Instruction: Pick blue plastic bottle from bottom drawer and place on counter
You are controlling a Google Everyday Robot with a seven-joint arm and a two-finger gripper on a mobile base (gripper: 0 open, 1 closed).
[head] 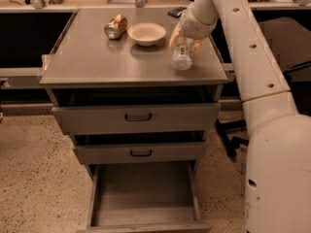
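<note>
My gripper (183, 39) hangs over the right side of the counter (97, 57) and is opening around the blue plastic bottle (181, 56). The bottle is clear with a pale label and tilts with its base toward the camera, low over the counter's right front part. Whether it touches the surface I cannot tell. The bottom drawer (143, 188) is pulled out at the foot of the cabinet and its flat floor holds nothing.
A gold-brown can (115, 27) lies on its side at the counter's back, with a cream bowl (146, 33) beside it, just left of the gripper. Two upper drawers with black handles (138, 117) are slightly open. A dark chair (286, 38) stands on the right.
</note>
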